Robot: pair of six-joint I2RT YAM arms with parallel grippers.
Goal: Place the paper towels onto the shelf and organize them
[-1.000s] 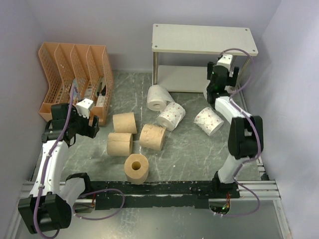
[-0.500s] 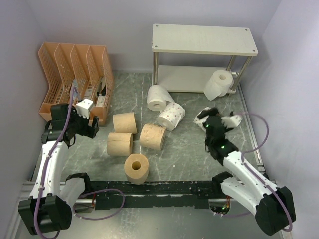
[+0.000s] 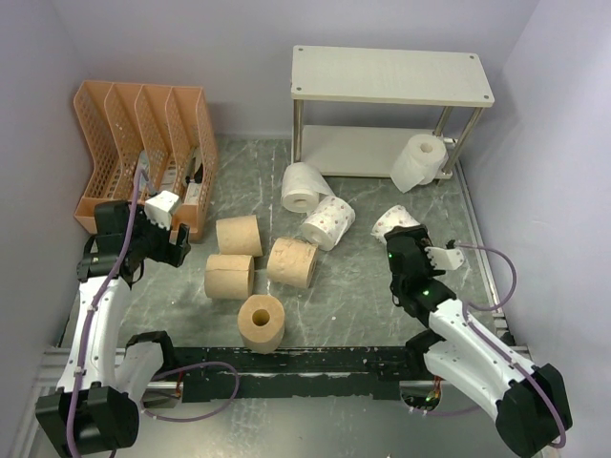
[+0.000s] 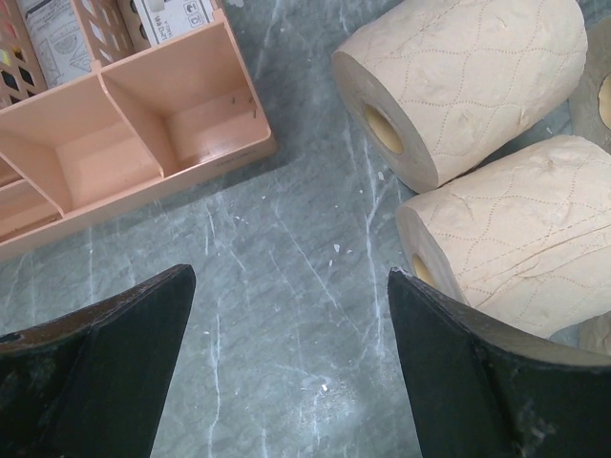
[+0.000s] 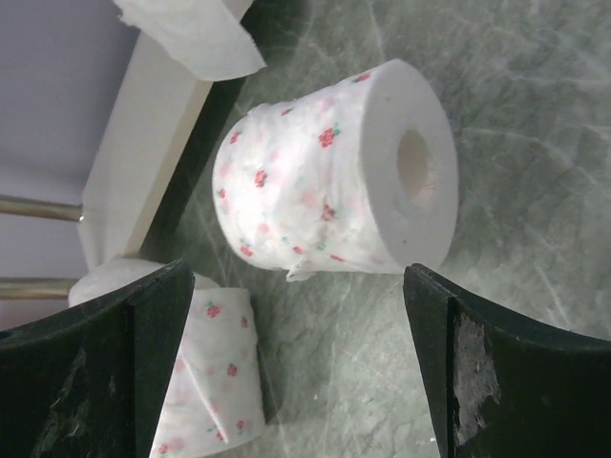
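Right gripper (image 5: 298, 286): jaws spread wide, gripping nothing. Flowered white roll (image 5: 325, 196) just beyond fingertips, centred on gap, lying on side on marbled table (image 5: 535, 114). Its axis runs across gap, core hole toward right of wrist view. Left gripper (image 4: 286, 296): jaws spread, empty. Two tan rolls (image 4: 468, 86) on sides beside one finger. Plain white roll (image 3: 418, 162) at right end of shelf (image 3: 391, 74), lower board.

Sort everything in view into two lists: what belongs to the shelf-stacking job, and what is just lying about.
Belongs to the job:
four white rolls
four tan rolls
shelf

Just lying about:
orange file organizer
printed boxes in it
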